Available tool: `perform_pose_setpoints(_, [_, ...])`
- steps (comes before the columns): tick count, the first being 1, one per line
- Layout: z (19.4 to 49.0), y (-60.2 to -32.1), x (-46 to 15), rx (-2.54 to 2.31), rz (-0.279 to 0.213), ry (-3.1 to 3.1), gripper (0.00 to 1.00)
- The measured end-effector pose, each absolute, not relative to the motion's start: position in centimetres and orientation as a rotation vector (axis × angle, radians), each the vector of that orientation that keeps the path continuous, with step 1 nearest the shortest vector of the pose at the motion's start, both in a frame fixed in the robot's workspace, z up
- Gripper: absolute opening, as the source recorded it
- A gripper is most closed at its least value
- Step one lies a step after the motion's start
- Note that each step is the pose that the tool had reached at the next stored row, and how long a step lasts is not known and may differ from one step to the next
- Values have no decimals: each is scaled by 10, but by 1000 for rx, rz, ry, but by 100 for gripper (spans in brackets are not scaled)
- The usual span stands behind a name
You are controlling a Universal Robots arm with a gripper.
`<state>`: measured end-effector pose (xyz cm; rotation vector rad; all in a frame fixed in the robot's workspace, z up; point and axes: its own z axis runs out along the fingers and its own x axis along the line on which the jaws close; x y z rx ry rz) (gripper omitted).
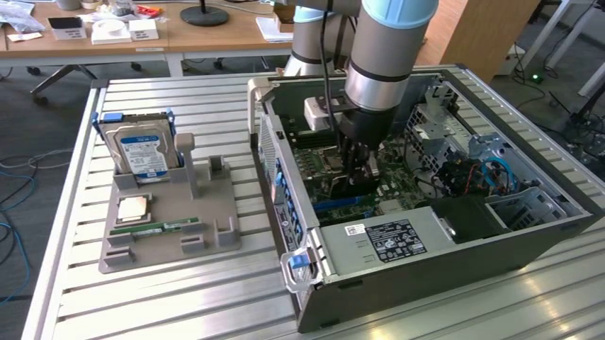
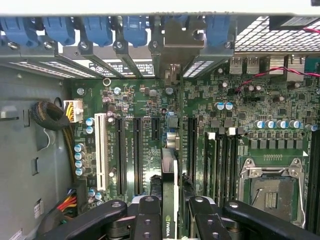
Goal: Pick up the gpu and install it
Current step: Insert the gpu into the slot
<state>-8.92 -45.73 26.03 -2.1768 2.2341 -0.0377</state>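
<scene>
1 of 2 steps looks done: gpu [image 2: 169, 170] is picked up, pinched edge-on between narrow gripper [image 2: 176, 215] fingers [image 2: 149, 220], inside the PC case [image 1: 444, 269] over the motherboard [image 2: 127, 95] expansion slots, bracket [image 2: 174, 40] at the rear wall. Fully seated or not: can't tell.

1 robot arm [image 1: 383, 64] with 1 gripper [image 1: 358, 177] of 2 fingers [image 2: 150, 220]. 1 gpu [image 2: 168, 180]. 1 open computer case [image 1: 472, 265] on 1 slatted table [image 1: 189, 304]. At the exterior view's left, 1 gray stand [image 1: 212, 212] with 1 hard drive [image 1: 142, 152], 1 processor chip [image 1: 132, 207] and 1 memory stick [image 1: 156, 228]. In the case: 1 motherboard [image 2: 150, 100], 1 white slot [image 2: 101, 150], 1 empty processor socket [image 2: 272, 192], 1 power supply [image 1: 387, 237].
</scene>
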Motion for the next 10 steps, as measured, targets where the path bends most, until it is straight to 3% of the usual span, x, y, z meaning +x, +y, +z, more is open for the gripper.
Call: perform_pose_setpoints(10, [255, -457, -89, -2174, -38, 2238, 26])
